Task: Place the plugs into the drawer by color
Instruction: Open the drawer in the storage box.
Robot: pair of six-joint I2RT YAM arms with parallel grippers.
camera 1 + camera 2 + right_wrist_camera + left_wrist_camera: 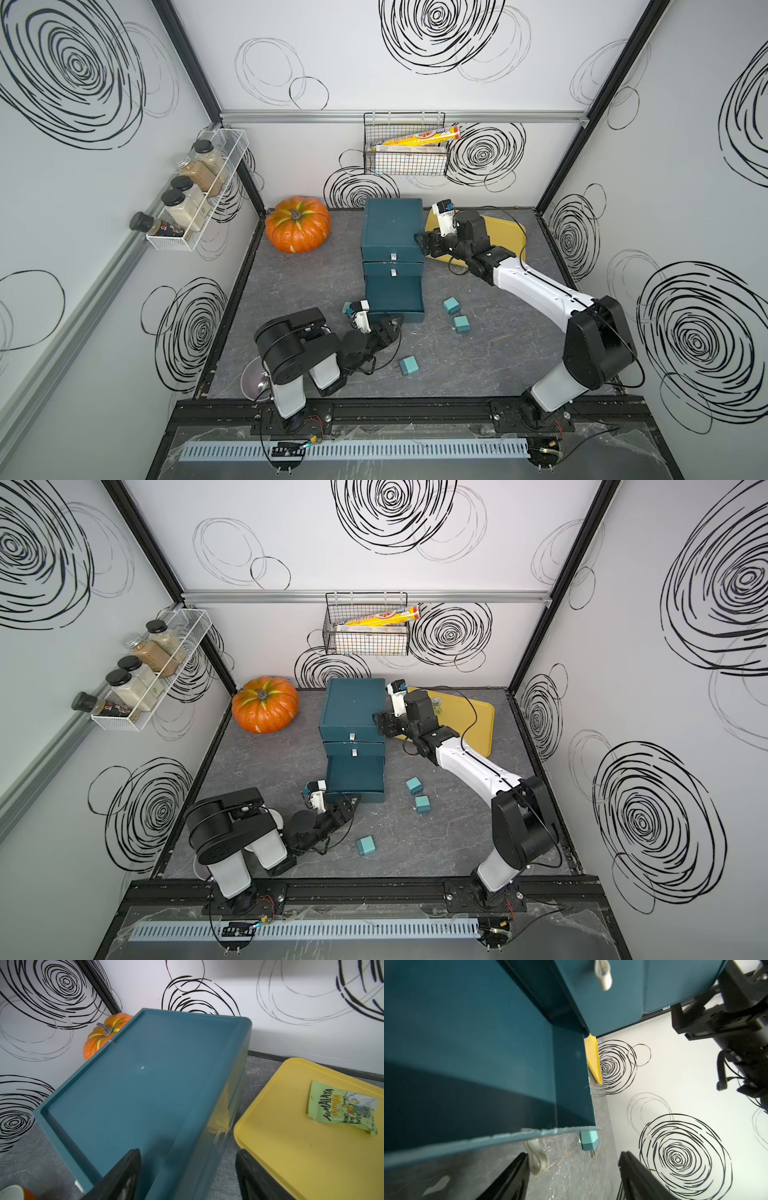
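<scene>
Well, the left gripper (573, 1157) had its fingers apart, right in front of the open bottom drawer (395, 297) and its pull tab (536, 1159). The right gripper (187, 1155) had its fingers apart at the top edge of the teal cabinet (390, 226). Four teal plugs (451, 306) lay on the tabletop (498, 353) near the open drawer.
</scene>
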